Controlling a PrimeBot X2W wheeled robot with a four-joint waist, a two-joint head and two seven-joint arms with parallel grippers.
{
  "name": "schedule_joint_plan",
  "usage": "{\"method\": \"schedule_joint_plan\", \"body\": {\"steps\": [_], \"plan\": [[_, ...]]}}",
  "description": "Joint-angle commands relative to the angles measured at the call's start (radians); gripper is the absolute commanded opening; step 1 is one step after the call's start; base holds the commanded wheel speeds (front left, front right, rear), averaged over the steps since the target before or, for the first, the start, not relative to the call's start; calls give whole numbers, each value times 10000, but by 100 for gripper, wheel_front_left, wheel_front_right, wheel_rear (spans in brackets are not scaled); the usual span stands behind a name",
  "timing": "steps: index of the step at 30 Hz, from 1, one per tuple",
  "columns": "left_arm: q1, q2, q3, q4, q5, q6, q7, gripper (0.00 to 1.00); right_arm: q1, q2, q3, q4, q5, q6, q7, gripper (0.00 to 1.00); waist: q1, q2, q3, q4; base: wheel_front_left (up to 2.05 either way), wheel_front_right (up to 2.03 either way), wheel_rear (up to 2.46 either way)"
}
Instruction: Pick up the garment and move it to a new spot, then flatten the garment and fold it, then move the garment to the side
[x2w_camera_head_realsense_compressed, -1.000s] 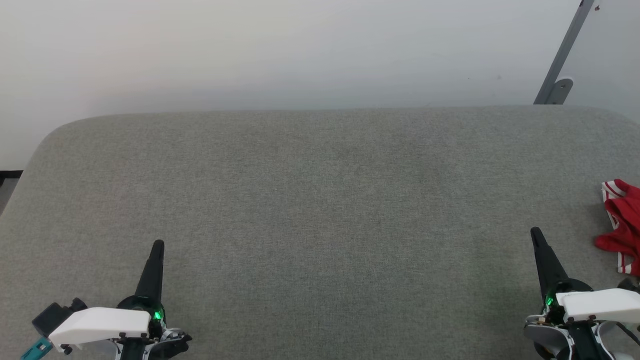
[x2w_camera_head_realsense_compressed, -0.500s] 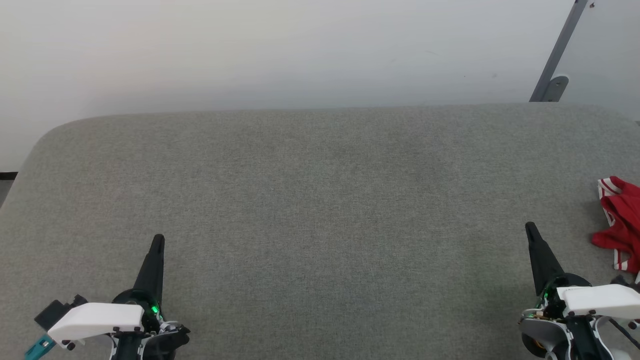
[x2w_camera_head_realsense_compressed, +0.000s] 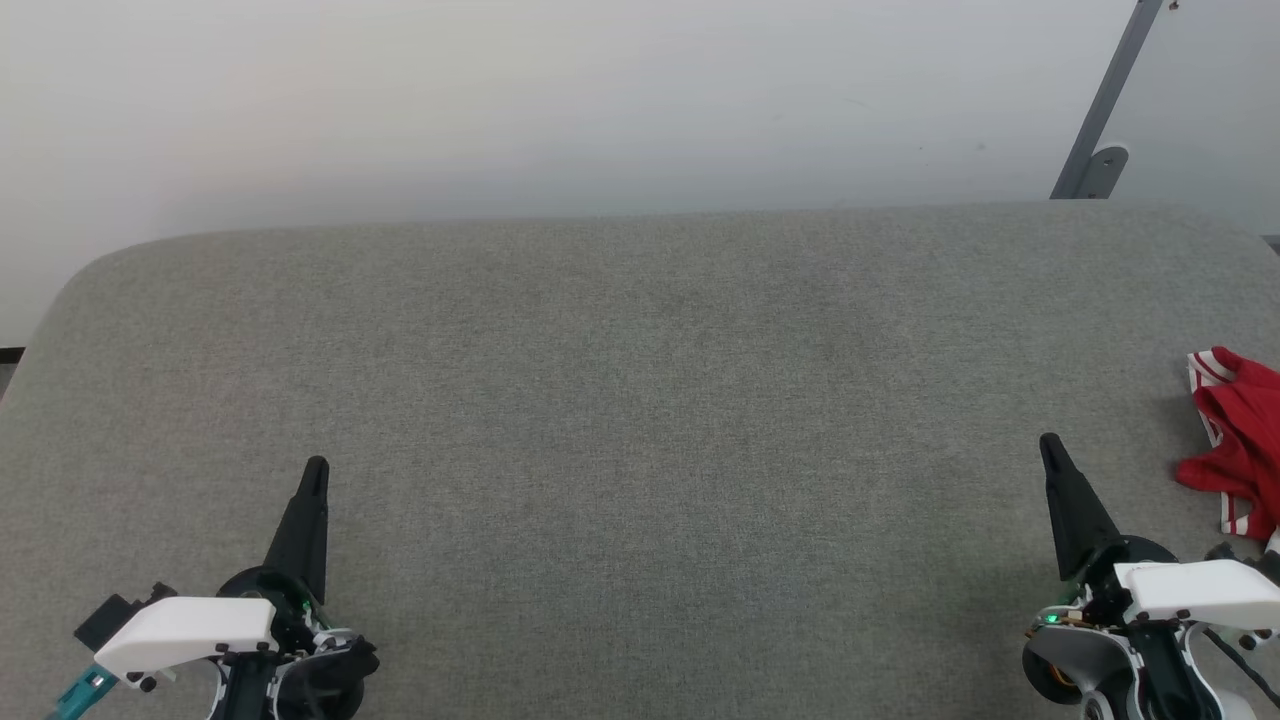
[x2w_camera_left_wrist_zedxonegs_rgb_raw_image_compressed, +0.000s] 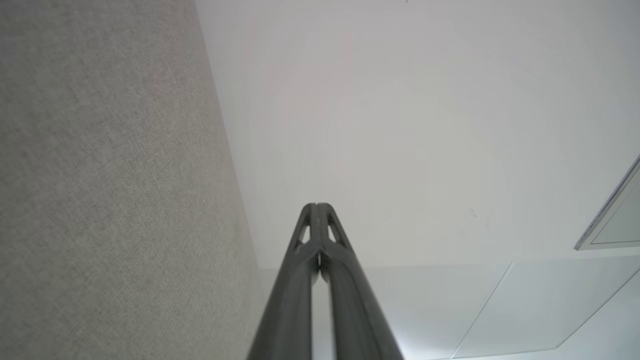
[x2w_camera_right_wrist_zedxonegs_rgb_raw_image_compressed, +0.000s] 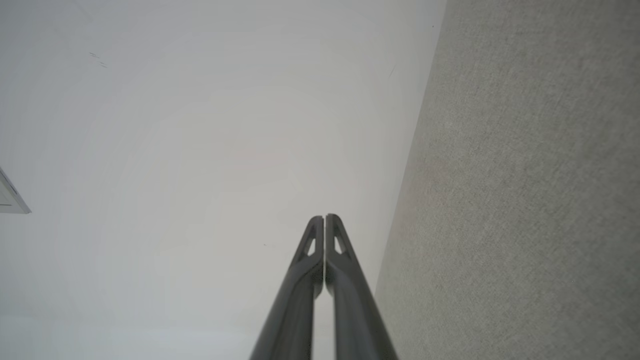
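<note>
Left hand (x2w_camera_head_realsense_compressed: 316, 470) pressed shut and empty, low over the near left of the table (x2w_camera_head_realsense_compressed: 640, 380); right hand (x2w_camera_head_realsense_compressed: 1050, 447) likewise shut and empty at the near right. Wide table, covered in grey fabric. Red shirt (x2w_camera_head_realsense_compressed: 1238, 430) bunched in a crumpled heap at the table's right side, cut off by the picture's edge, near the right hand but apart from it. Red-and-white striped trim (x2w_camera_head_realsense_compressed: 1204, 368) along its upper left edge.

left pincer (x2w_camera_head_realsense_compressed: 316, 468) and right pincer (x2w_camera_head_realsense_compressed: 1048, 443), both closed, empty

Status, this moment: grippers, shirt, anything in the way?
Left gripper shut, empty. Right gripper shut, empty. Red-and-white shirt crumpled on grey fabric surface, right of right gripper. Nothing between them.
</note>
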Motion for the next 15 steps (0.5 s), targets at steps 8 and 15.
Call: {"method": "schedule_joint_plan", "body": {"steps": [8, 15], "plan": [[-126, -6, 64, 4, -52, -53, 76, 0, -89, 26, -7, 27, 67, 0, 38, 0, 0, -1, 0, 0, 0, 0, 0], [-128, -23, 89, 4, -15, -53, 85, 0, -89, 26, -8, 27, 66, 0, 38, 0, 0, -1, 0, 0, 0, 0, 0]]}}
